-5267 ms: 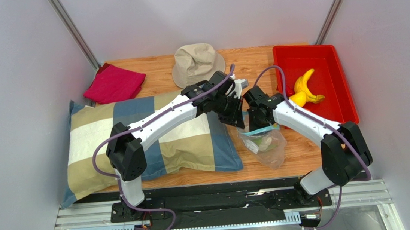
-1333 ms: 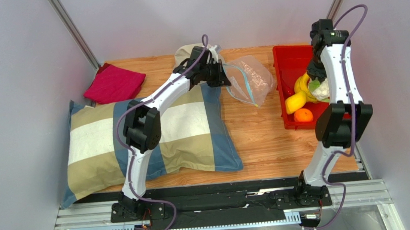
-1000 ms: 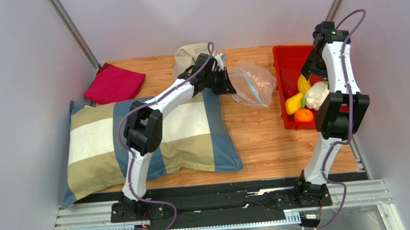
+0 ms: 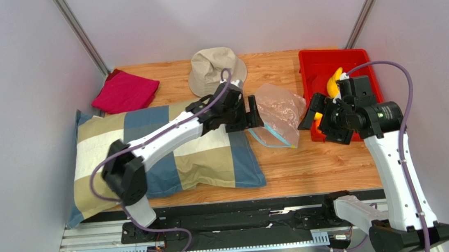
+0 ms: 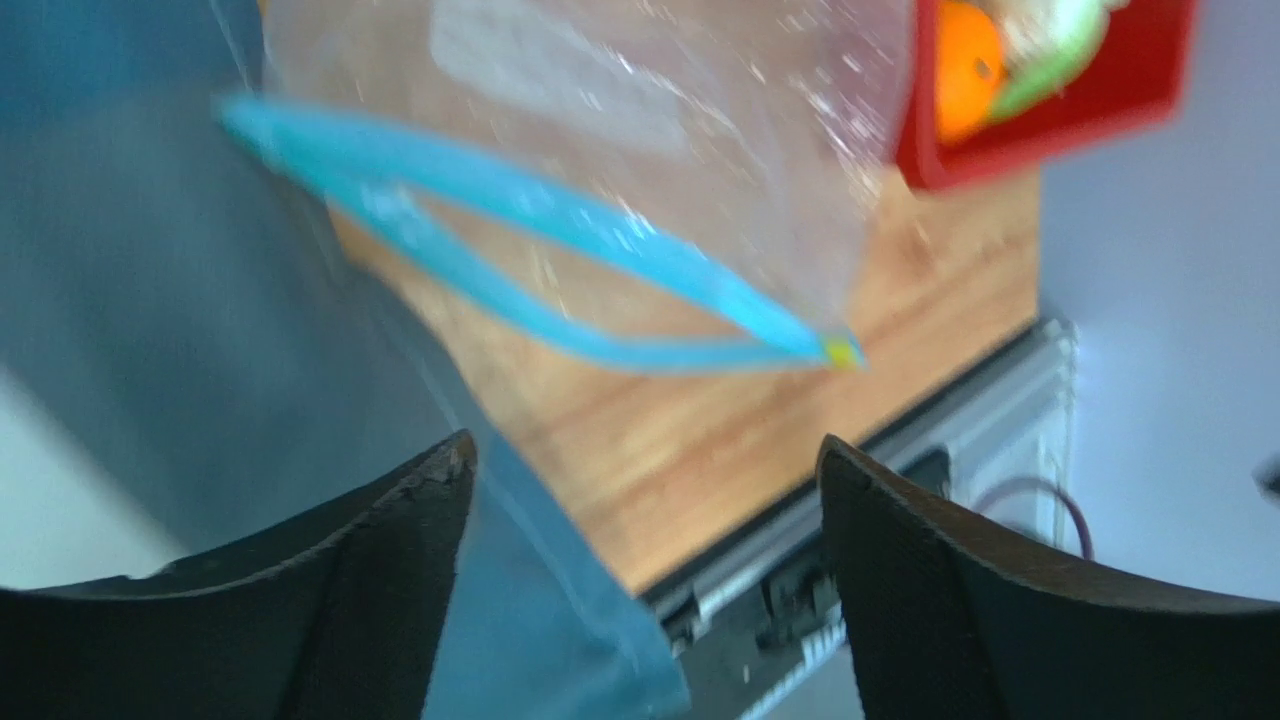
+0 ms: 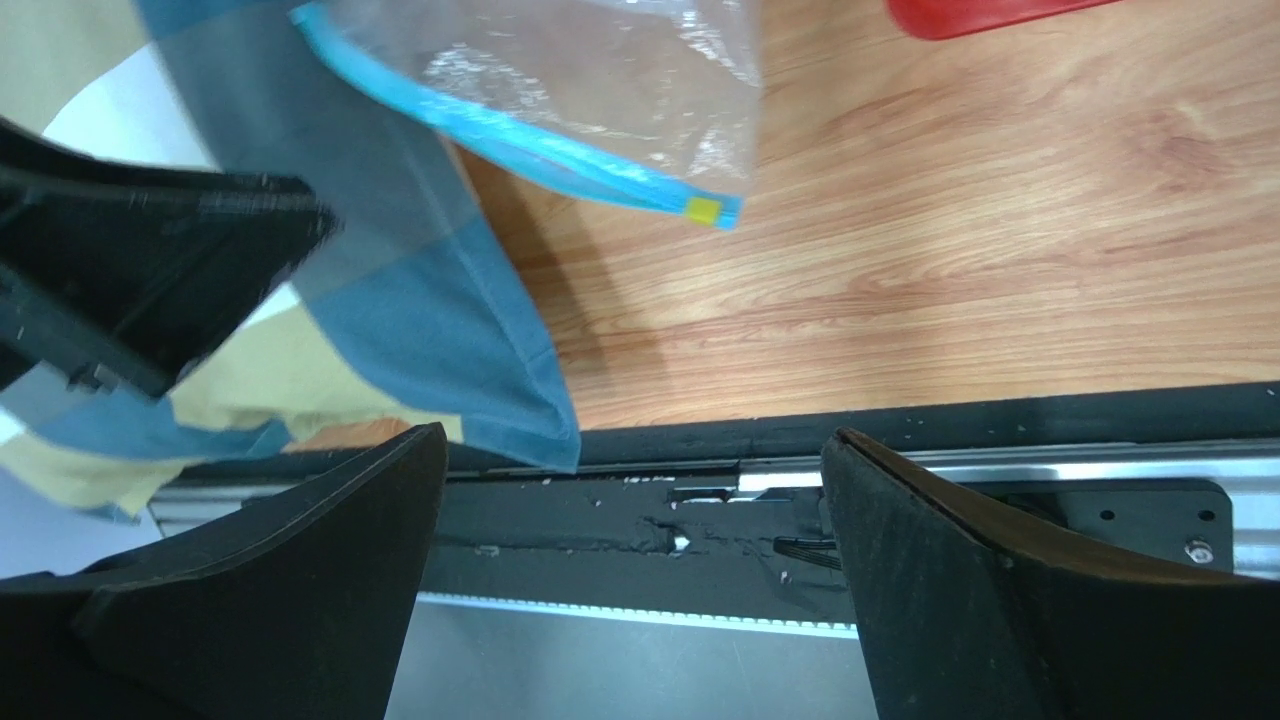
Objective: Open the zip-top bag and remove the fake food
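Note:
The zip-top bag (image 4: pixel 280 109) lies loose on the wooden table between my two grippers, and no food shows inside it. Its blue zip strip (image 5: pixel 526 255) gapes in an open loop. My left gripper (image 4: pixel 256 115) hangs open just left of the bag over the pillow's edge, nothing between its fingers (image 5: pixel 643 450). The fake food is in the red tray (image 4: pixel 367 69): a banana (image 4: pixel 333 82), an orange (image 5: pixel 966 68) and a cauliflower (image 5: pixel 1052 30). At the tray's near-left corner my right gripper (image 4: pixel 312 124) is open and empty (image 6: pixel 634 438), with the bag (image 6: pixel 571 75) ahead of it.
A checked pillow (image 4: pixel 161 150) covers the table's left half, right beside the bag. A beige hat (image 4: pixel 215 68) and a red cloth (image 4: pixel 124 91) lie at the back. The black base rail (image 6: pixel 676 495) runs along the near edge.
My left gripper has opened and let go of the bag, which now rests lower on the table. The right arm has risen out of the tray and moved to its near-left corner.

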`<state>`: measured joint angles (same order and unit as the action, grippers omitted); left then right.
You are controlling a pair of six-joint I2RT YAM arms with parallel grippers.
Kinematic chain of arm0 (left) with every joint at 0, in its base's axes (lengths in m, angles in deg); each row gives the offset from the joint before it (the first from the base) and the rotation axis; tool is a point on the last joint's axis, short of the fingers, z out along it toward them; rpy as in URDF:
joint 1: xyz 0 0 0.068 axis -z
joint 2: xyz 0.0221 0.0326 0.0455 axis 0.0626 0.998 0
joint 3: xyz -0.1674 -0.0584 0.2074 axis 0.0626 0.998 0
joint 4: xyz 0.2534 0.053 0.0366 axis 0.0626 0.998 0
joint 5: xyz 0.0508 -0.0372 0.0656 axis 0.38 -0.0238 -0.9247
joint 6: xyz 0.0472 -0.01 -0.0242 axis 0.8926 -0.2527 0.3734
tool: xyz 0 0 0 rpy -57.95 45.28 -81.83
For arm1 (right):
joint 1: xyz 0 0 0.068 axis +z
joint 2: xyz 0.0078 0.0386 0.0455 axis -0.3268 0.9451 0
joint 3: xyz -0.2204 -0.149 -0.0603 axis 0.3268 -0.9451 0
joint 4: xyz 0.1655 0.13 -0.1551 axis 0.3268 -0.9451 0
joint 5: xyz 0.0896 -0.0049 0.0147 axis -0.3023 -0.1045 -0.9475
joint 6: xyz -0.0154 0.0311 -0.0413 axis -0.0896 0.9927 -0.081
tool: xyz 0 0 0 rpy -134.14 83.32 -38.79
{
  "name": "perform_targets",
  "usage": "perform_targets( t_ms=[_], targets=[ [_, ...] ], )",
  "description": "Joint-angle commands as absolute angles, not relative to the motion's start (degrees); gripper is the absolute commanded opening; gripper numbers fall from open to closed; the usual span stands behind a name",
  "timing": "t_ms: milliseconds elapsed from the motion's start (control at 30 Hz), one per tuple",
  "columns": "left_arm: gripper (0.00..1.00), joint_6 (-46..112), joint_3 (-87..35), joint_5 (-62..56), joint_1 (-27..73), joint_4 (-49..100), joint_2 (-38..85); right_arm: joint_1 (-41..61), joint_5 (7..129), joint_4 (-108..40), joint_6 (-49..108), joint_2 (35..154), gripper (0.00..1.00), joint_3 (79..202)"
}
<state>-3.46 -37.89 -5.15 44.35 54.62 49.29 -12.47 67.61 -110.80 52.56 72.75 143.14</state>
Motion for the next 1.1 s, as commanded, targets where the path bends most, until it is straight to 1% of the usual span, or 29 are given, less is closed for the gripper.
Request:
perform_targets(
  t_ms=[0,67,100,167,200,267,300,400,467,567,667,733,833,1067],
  targets=[
    [0.91,-1.7,-24.0,0.0,47.6,57.7,28.3,-9.3,62.0,-110.0,51.4,66.1,1.0,142.7],
    [0.95,-1.9,-18.5,3.8,48.2,55.4,21.9,-6.3,61.9,-108.9,51.5,65.8,1.0,142.4],
    [0.97,-2.3,-15.0,7.7,48.4,54.8,15.9,-5.1,61.8,-108.4,51.7,65.4,1.0,142.3],
    [0.98,-2.2,-13.8,9.0,49.7,54.9,10.0,-2.3,62.7,-107.7,51.8,65.1,1.0,142.4],
    [0.99,-1.3,-14.6,8.5,49.8,55.1,4.9,-1.6,63.6,-107.5,52.3,64.4,1.0,142.9],
    [0.99,1.3,-17.5,5.4,49.8,59.1,0.9,-1.4,65.0,-108.0,52.3,63.2,1.0,144.6],
    [0.99,2.7,-22.0,0.6,49.8,61.0,-1.3,-1.4,65.6,-108.1,53.0,62.4,1.0,145.2],
    [0.99,8.4,-30.0,-6.2,49.8,63.8,-3.2,-1.4,69.6,-107.1,55.0,57.3,1.0,147.0],
    [0.99,10.2,-31.9,-9.2,49.8,62.9,-3.9,-1.4,71.6,-104.1,56.4,52.1,1.0,145.2],
    [0.99,10.4,-30.7,-11.2,49.8,57.9,-7.4,-1.4,71.0,-98.2,58.8,45.1,1.0,140.3],
    [0.99,11.1,-25.1,-11.2,49.9,49.7,-12.3,-1.4,70.9,-94.6,62.7,41.0,1.0,138.0],
    [0.99,11.6,-22.3,-13.0,49.8,45.7,-15.1,-1.4,71.6,-93.4,63.3,39.7,1.0,137.2],
    [0.99,13.0,-21.9,-14.4,49.8,44.9,-16.5,-1.4,72.8,-92.6,62.8,38.6,1.0,138.5],
    [0.99,15.9,-24.3,-15.6,49.8,48.8,-16.3,-1.4,74.6,-91.5,62.2,38.5,1.0,138.3]
  ],
)
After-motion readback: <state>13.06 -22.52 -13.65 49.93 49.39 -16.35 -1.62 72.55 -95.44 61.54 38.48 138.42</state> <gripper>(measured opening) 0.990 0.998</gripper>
